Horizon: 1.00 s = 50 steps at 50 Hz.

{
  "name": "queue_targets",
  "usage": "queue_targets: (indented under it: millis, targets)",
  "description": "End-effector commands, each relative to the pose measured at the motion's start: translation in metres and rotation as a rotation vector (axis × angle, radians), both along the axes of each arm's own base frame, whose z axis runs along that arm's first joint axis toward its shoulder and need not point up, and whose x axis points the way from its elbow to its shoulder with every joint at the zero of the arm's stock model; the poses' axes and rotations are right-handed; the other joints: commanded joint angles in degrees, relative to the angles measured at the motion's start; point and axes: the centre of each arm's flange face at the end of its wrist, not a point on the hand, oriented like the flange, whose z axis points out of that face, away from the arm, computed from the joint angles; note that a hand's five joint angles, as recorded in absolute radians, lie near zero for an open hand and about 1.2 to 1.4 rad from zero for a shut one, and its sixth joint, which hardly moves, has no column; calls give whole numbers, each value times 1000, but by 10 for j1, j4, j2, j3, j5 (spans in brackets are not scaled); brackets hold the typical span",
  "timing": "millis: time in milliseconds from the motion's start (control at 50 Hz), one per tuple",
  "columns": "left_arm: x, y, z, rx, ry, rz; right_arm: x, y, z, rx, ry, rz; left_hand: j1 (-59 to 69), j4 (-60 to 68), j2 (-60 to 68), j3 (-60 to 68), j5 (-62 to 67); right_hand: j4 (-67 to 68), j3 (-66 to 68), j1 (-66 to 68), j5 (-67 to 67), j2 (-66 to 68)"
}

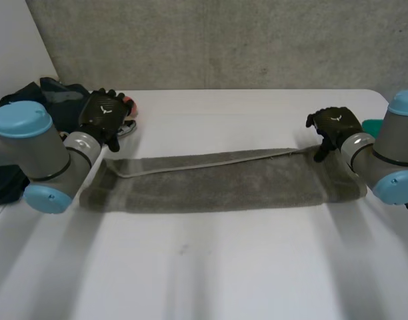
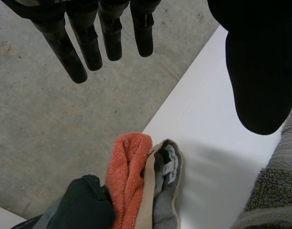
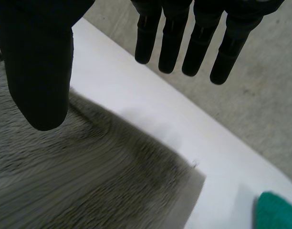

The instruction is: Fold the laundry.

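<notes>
A grey towel [image 1: 217, 181] lies folded into a long strip across the white table [image 1: 211, 267], its pale hem running along the far edge. My left hand [image 1: 104, 115] hovers open just past the strip's left end, fingers [image 2: 84, 43] straight and holding nothing; the towel's end [image 2: 272, 191] lies below its thumb. My right hand [image 1: 334, 127] is open above the strip's far right corner, its fingers [image 3: 184, 38] straight and clear of the towel [image 3: 88, 176].
A pile of laundry sits at the table's far left: dark clothes [image 1: 31, 100], an orange towel [image 2: 129, 176] and a grey garment with a label [image 2: 165, 191]. A green cloth [image 3: 277, 212] lies at the right edge. A concrete floor shows beyond the table.
</notes>
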Motion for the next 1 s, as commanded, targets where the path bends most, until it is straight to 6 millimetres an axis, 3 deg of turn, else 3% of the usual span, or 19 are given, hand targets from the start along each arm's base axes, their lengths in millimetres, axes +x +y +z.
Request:
queue_targets:
  millis: [20, 300, 440, 480, 500, 520, 580, 740, 760, 820, 840, 900, 1000]
  targets:
    - [2, 8, 16, 35, -5, 5, 9, -11, 5, -102, 56, 10, 13, 15, 18, 18, 14, 83, 81, 80, 81, 81]
    - [7, 35, 55, 218, 138, 17, 17, -40, -18, -37, 108, -9, -14, -11, -9, -9, -13, 93, 91, 90, 91, 91]
    - [5, 40, 63, 228, 186, 12, 17, -50, -39, -47, 117, -24, -17, -15, -12, -12, -16, 100, 98, 96, 98, 98]
    - [5, 40, 63, 230, 189, 12, 17, -50, -40, -47, 120, -30, -19, -17, -14, -14, -18, 173, 171, 170, 172, 171]
    - [5, 40, 63, 230, 189, 12, 18, -50, -38, -50, 119, -28, -21, -18, -16, -16, -20, 274, 272, 270, 272, 272]
    - [6, 39, 62, 235, 191, 16, 19, -49, -30, -61, 112, -25, -26, -23, -21, -21, -25, 511, 510, 508, 510, 509]
    - [7, 38, 60, 241, 191, 22, 27, -42, -8, -67, 90, -9, -39, -37, -34, -34, -38, 514, 512, 510, 512, 512]
    - [8, 38, 59, 270, 225, 30, 48, 22, 107, -106, -16, 137, -76, -74, -72, -72, -76, 514, 512, 510, 512, 512]
    - [7, 39, 58, 279, 239, 32, 50, 37, 132, -154, -27, 161, -76, -74, -72, -72, -76, 514, 512, 510, 512, 512]
    - [7, 39, 56, 296, 263, 41, 49, 60, 167, -231, -54, 187, -76, -74, -72, -72, -76, 514, 512, 510, 512, 512]
    - [5, 39, 54, 310, 278, 47, 50, 78, 187, -276, -71, 205, -76, -74, -72, -72, -76, 514, 512, 510, 512, 512]
    - [3, 42, 47, 342, 295, 54, 53, 107, 214, -335, -100, 246, -76, -74, -72, -72, -76, 514, 512, 510, 512, 512]
    - [-13, 53, 26, 419, 286, 49, 60, 178, 252, -375, -173, 377, -76, -74, -72, -72, -76, 514, 512, 510, 512, 512]
